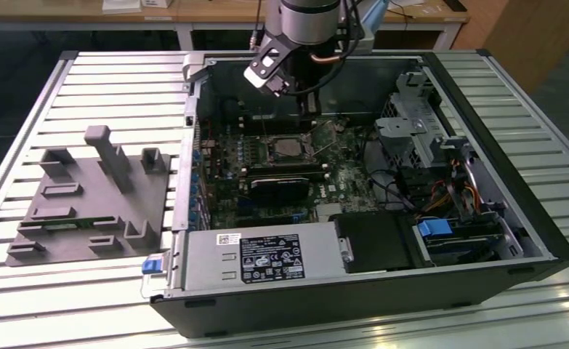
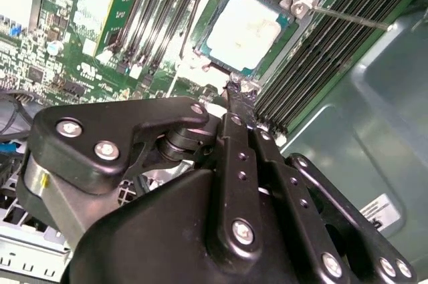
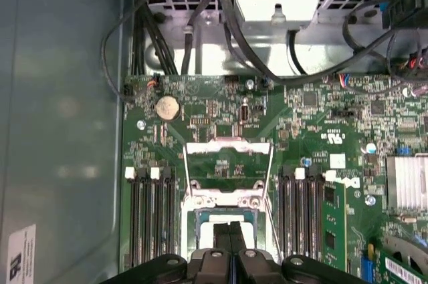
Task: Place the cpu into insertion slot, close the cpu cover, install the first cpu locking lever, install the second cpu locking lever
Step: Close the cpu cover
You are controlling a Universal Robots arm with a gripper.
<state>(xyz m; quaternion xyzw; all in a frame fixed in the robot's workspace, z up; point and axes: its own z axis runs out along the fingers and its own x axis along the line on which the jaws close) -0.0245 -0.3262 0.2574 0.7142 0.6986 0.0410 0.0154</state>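
Note the chip [image 2: 247, 27] seated flat in the socket [image 3: 189, 224], with the cover [image 3: 227, 144] tipped back open just beyond the socket. Jaws pressed together, pinching nothing, poised close above the socket. For a clean close, probably best to push the cover's far bar down squarely onto the socket, steering clear of the thin lever wire [image 2: 348, 17] beside the socket.

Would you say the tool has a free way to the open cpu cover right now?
Probably yes: the cover lies flipped open beside the cpu, nothing over it, and the tool hangs close by.
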